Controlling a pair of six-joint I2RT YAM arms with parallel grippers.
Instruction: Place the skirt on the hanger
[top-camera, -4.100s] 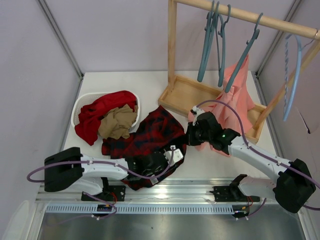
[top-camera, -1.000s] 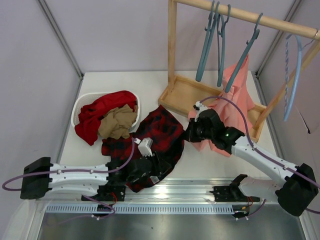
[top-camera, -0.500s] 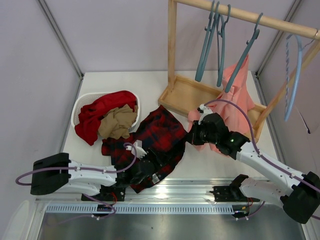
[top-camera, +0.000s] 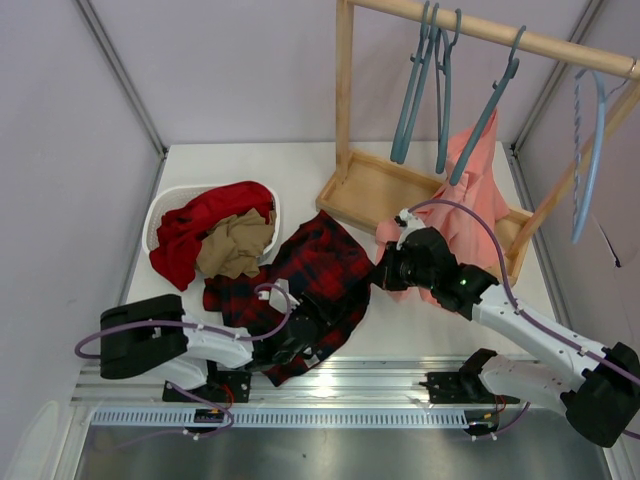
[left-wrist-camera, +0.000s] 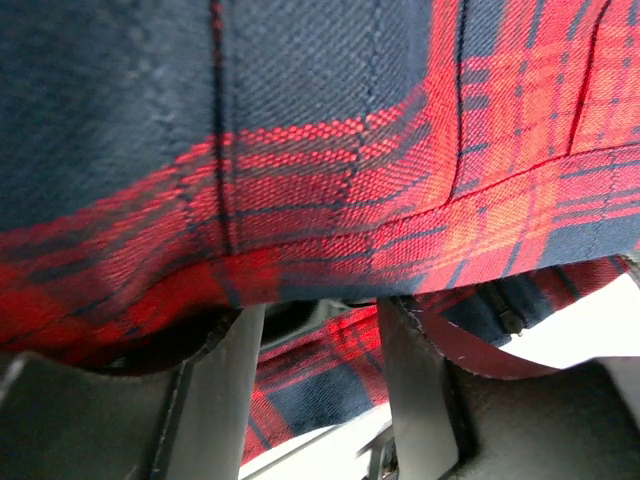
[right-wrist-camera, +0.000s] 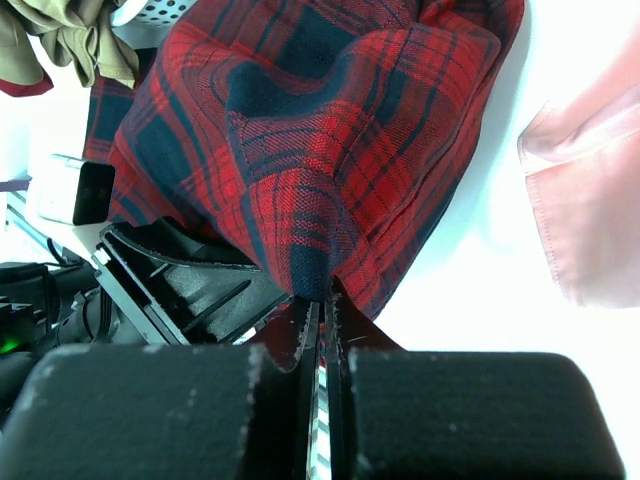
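Your right gripper (right-wrist-camera: 320, 300) is pinched shut on the skirt (right-wrist-camera: 300, 150) edge, with pink cloth (right-wrist-camera: 590, 220) just beside it. Your left gripper (left-wrist-camera: 318, 340) (half open) pokes under the skirt, which lies rumpled on the desk, its edge held up by the right gripper only.

Enclosed cell. Walls (top-camera: 230, 70) pale lilac, plain panels, with grey metal struts (top-camera: 118, 72) running down the corners. White desk (top-camera: 250, 165), matte, evenly lit, only soft shadows. Wooden garment rack (top-camera: 344, 100) at back right: upright post, slanting top rail, shallow tray base (top-camera: 365, 185) resting on the desk. Ribbed aluminium rail (top-camera: 350, 372) along the near edge; brushed steel sheet (top-camera: 330, 450) below.
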